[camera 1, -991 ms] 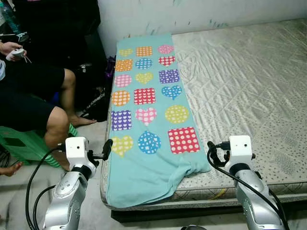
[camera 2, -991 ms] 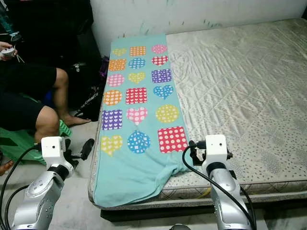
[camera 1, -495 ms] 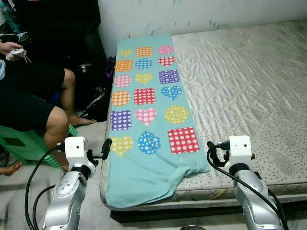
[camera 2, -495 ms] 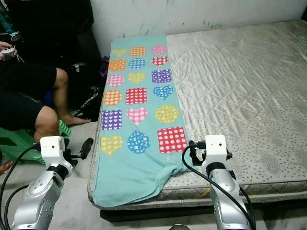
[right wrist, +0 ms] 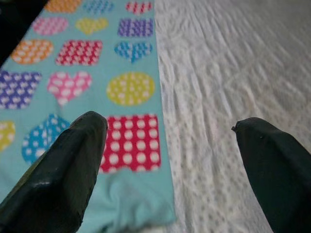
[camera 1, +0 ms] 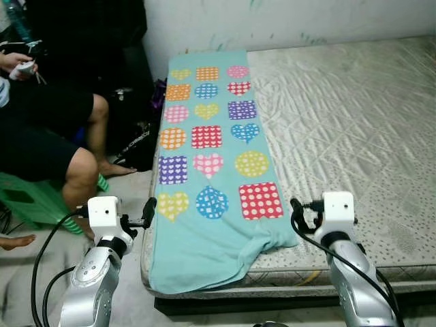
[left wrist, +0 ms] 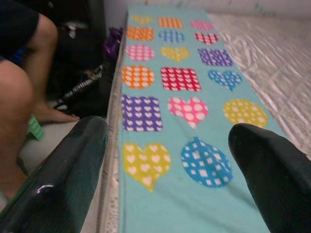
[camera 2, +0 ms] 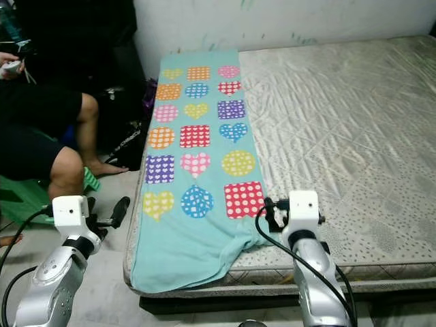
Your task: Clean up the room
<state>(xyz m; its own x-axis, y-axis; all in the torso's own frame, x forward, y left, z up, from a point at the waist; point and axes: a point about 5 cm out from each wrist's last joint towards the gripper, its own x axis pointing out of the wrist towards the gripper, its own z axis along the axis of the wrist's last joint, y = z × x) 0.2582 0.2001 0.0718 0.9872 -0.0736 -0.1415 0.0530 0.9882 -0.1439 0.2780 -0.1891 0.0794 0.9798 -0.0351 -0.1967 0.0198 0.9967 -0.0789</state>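
We see a long turquoise fleece blanket printed with dotted hearts, circles and squares [camera 1: 208, 157] lying flat along the left strip of a bare quilted off-white mattress [camera 1: 347, 129]. Its near end hangs over the mattress foot edge, and its near right corner is bunched.

Left gripper [left wrist: 167, 160]: fingers [left wrist: 68, 179] spread wide apart, holding nothing. It hovers at the blanket's near left corner, just beside the mattress side edge. Between its jaws we see the yellow heart and the blue circle of the print.

Right gripper [right wrist: 167, 165]: fingers [right wrist: 63, 170] likewise spread wide, holding nothing. It hovers above the mattress near the foot edge, just beside the bunched corner. The blanket's right edge, with the red dotted square, lies between its jaws.

A person in black shorts [camera 1: 48, 146] sits on a green plastic stool [camera 1: 30, 201] beyond the left gripper, well apart from it.
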